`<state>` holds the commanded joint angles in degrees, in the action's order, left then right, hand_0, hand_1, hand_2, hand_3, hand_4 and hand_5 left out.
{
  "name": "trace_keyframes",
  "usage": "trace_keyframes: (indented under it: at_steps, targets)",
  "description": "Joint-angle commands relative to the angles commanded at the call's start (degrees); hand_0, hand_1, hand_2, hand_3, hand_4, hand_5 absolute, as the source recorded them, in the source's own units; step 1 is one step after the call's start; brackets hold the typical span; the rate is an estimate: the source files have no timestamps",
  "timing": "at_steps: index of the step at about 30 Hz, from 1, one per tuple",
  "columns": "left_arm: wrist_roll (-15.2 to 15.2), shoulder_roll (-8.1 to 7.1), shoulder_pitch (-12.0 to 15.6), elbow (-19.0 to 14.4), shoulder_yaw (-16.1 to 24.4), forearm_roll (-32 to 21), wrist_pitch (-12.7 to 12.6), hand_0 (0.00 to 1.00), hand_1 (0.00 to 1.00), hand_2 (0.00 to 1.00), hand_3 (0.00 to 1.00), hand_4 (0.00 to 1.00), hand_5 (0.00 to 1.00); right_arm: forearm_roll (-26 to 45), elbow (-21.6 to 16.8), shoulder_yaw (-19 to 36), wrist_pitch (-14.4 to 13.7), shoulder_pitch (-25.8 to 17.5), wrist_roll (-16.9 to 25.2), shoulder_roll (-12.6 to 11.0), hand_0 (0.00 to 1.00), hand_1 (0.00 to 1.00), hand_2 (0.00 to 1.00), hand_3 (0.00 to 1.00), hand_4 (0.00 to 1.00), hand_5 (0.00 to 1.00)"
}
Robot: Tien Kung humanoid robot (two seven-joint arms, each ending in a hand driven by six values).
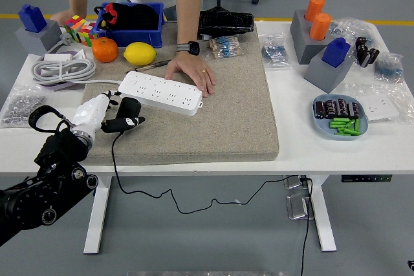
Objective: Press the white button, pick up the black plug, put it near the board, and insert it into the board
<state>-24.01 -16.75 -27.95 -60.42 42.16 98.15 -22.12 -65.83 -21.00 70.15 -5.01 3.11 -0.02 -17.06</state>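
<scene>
Your left hand [103,116] has its fingers open around the black plug [127,114], which rests on the grey mat [213,108] just beside the near left end of the white board [162,92], not yet in a socket. You can see its black cable [139,192] trailing off the table's near edge, while a person's hand [191,71] rests flat on the board's far right end

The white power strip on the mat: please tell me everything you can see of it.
The long white plastic power strip lies flat and slightly diagonal on the beige felt mat, with rows of sockets facing up. A person's hand rests on its far right end. The black plug, between the left robot hand's open fingers, sits beside its near left end, not inserted.
</scene>
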Motion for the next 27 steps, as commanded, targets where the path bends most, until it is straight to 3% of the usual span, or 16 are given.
trace_keyframes:
  at_steps: [14,15,20,21,26,27]
  targets:
    - [-1.0,1.22,-0.7,2.0,-1.4,0.3,-1.1,0.672,0.662,0.61,0.819,0.998,0.495,0.0,-0.1,-0.2,-0.1,0.0,0.1,0.1,0.7,0.596,0.585,0.589,0.72,0.27]
    - [-0.9,1.32,-0.8,2.3,-1.4,0.2,-1.2,0.616,0.615,0.545,0.791,0.998,0.445,0.0,-0.1,-0.2,-0.1,0.1,0.2,0.1,0.699,0.596,0.585,0.588,0.719,0.271]
    - [-0.8,1.69,-1.6,3.1,-1.9,0.1,-1.9,0.616,0.615,0.545,0.791,0.998,0.445,-0.2,-0.2,-0.1,-0.2,0.1,0.2,0.1,0.699,0.596,0.585,0.588,0.719,0.271]
    - [-0.8,1.78,-1.7,3.3,-2.1,0.1,-2.0,0.546,0.547,0.5,0.769,0.998,0.368,-0.2,-0.2,-0.1,-0.2,0.1,0.2,0.1,0.7,0.596,0.585,0.587,0.716,0.273]
    - [-0.6,2.41,-1.9,4.6,-2.6,-0.3,-2.5,0.546,0.547,0.5,0.769,0.998,0.368,-0.2,-0.2,0.0,-0.3,0.2,0.2,0.1,0.7,0.596,0.585,0.587,0.716,0.273]
    - [-0.5,2.53,-1.9,4.8,-2.6,-0.3,-2.6,0.487,0.512,0.473,0.763,0.998,0.337,-0.3,-0.2,0.0,-0.3,0.2,0.2,0.0,0.699,0.595,0.584,0.584,0.715,0.273]
